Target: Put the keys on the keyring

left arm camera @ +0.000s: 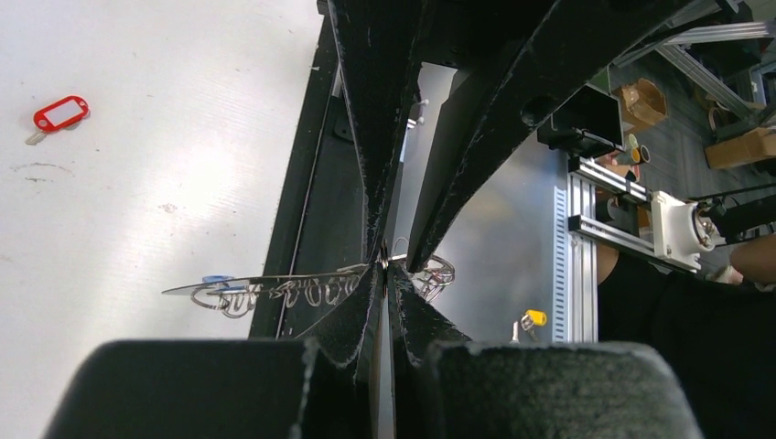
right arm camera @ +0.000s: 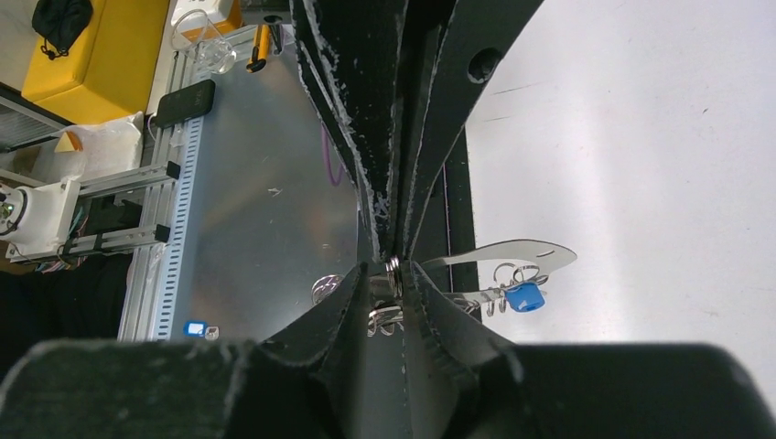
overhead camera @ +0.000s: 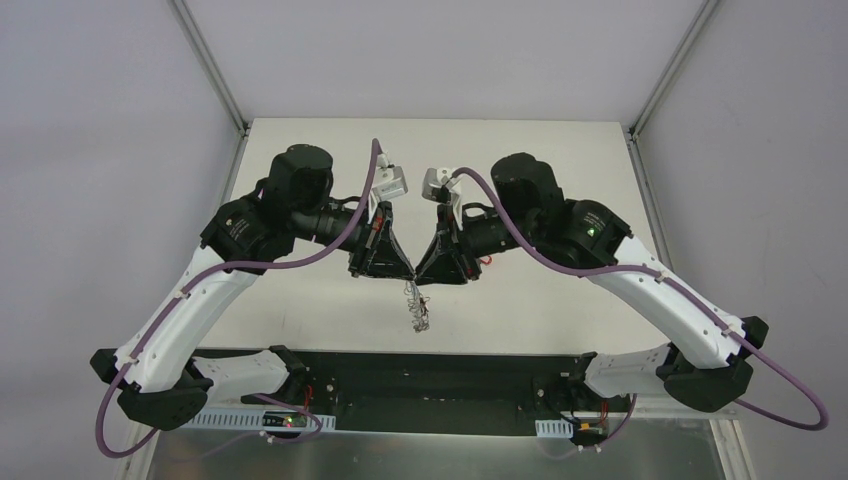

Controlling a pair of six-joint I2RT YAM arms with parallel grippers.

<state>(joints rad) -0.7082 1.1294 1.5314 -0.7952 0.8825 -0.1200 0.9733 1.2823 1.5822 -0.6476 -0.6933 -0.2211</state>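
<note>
Fingers (left arm camera: 350,315) pinch keyring (overhead camera: 420,308) — long axis nearward, dangling

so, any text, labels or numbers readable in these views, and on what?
None readable in any view.
red key: the white window in its head looks blank.
blue key: no print visible on its head.
keyring: any stamping on its metal pieces is too small to read.
Background boxes and gear beyond the table: too small and blurred to read.
</note>
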